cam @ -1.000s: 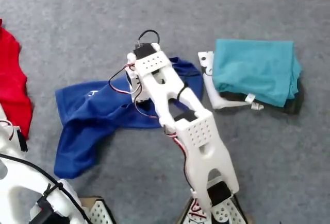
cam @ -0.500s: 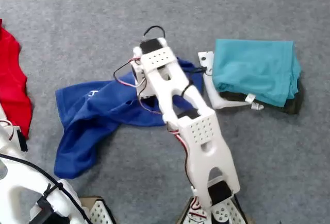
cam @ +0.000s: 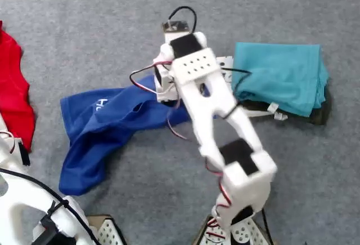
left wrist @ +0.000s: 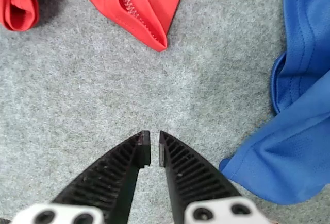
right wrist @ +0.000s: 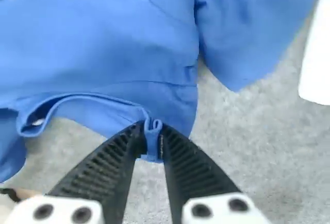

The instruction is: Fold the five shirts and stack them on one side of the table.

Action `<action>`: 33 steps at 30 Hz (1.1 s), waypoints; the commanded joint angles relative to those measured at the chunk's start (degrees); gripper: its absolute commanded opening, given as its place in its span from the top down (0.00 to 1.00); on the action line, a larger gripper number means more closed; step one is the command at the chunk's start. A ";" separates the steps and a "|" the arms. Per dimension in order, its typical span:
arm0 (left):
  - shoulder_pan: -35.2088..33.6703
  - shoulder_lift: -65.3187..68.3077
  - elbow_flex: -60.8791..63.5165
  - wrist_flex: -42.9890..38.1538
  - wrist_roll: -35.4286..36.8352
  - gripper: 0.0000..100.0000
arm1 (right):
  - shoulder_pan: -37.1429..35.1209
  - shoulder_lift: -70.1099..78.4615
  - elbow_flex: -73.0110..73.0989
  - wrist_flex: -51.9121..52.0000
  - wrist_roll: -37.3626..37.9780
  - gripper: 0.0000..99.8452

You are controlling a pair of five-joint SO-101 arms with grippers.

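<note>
Mid-table: my right gripper is clenched on a small fold of the blue shirt at its hem. The pinched cloth stands up between the jaw tips in the right wrist view. In the high view the right arm lies across that spot and covers the grip. It also hides the end of the shirt nearest the stack. The rest of the blue shirt lies crumpled and unfolded, trailing from under the arm toward the near left of the table.

Right side of the table: a folded teal shirt tops the stack. A dark layer under it shows as a thin edge only. A white piece sticks out on the side facing the arm and is partly covered by it. I cannot tell what garment it is, nor how many layers lie beneath the teal.

Far left: the red shirt is unfolded and cut off by the frame edge.

My left gripper hangs over bare grey cloth between the red shirt and the blue one. Its jaws are drawn together to a thin slit, with nothing between them. The left arm sits at the near left corner, cropped by the frame.
</note>
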 commanded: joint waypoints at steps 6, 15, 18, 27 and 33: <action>0.84 -0.79 -4.62 3.34 0.53 0.94 | 0.62 -20.62 0.13 -1.67 3.25 0.99; 8.22 -0.79 -8.84 11.25 0.44 0.93 | 0.88 -36.18 1.19 -11.34 9.32 0.99; 11.65 -0.79 -8.48 13.36 0.18 0.88 | 0.97 -36.97 4.97 -12.31 12.13 0.99; 30.99 -0.79 -7.52 22.68 -20.48 0.86 | 6.51 -37.05 27.82 -26.64 15.30 0.99; 36.35 -0.79 1.19 22.59 -38.42 0.86 | 13.19 -36.62 43.91 -51.43 19.34 0.99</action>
